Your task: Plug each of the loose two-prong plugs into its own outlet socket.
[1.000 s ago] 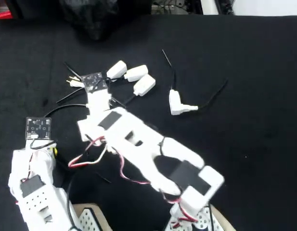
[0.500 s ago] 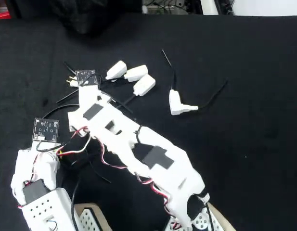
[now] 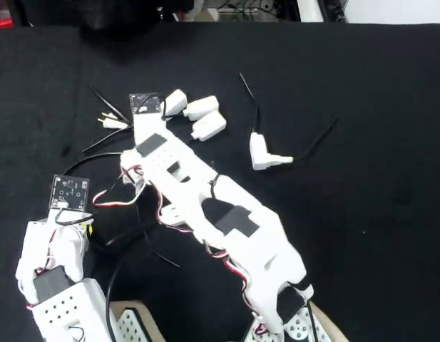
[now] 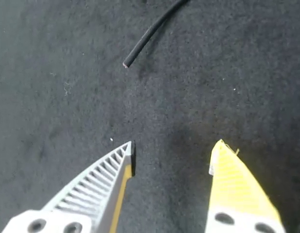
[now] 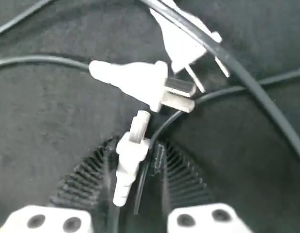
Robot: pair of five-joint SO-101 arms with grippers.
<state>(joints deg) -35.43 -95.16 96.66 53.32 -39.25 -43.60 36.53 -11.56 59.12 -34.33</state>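
My right gripper point(image 5: 135, 144) is shut on a small white two-prong plug point(image 5: 129, 156), with the end of another black cable point(image 5: 149, 160) beside it between the fingers. Just beyond lie a larger white plug point(image 5: 135, 77) and another plug point(image 5: 181, 41), both loose on the black mat. In the high view the right arm point(image 3: 205, 206) stretches to the back left and ends beside three white outlet sockets point(image 3: 202, 108). A fourth socket point(image 3: 261, 152) lies apart to the right. A loose plug point(image 3: 110, 122) lies left of the arm's tip. My left gripper point(image 4: 171, 155) hangs open over bare mat.
Thin black cables point(image 3: 105, 142) cross the mat around the plugs, and one cut cable end point(image 4: 126, 63) lies ahead of the left gripper. The left arm point(image 3: 52, 256) stands at the front left. Dark bags sit along the table's far edge.
The right arm has stretched out, and its tip has swung left and then toward the three sockets. The left arm shifted slightly to the right and then kept still.
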